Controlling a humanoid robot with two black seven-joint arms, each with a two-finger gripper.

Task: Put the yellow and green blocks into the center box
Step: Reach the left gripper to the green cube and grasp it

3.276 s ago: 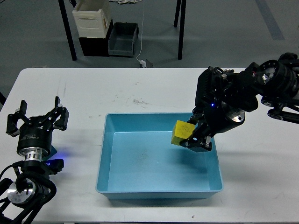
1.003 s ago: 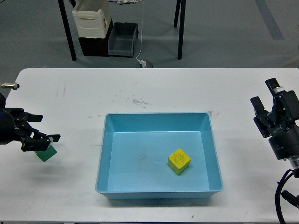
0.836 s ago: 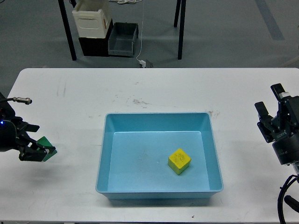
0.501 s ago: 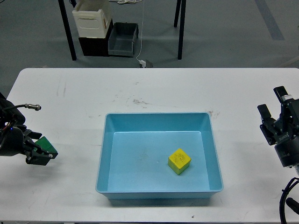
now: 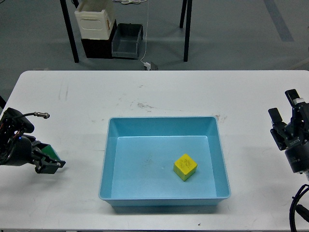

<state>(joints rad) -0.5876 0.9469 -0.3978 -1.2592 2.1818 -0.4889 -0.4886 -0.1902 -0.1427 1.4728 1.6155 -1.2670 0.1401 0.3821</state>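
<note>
A yellow block (image 5: 185, 166) lies on the floor of the blue box (image 5: 161, 119), right of its middle. A green block (image 5: 49, 153) sits between the fingers of my left gripper (image 5: 49, 162) at the table's left side, well left of the box and partly hidden by the fingers. The gripper has only begun to close on it, and I cannot tell whether the block rests on the table or is just above it. My right gripper (image 5: 284, 110) is open and empty at the right edge, clear of the box.
The white table (image 5: 159, 92) has scuff marks behind the box. On the floor beyond the far edge stand a white crate (image 5: 95, 19), a dark bin (image 5: 127, 40) and black table legs (image 5: 187, 29).
My right gripper let the yellow block go in the box and drew back to the right edge. My left gripper has begun to close around the green block and shifted slightly right.
</note>
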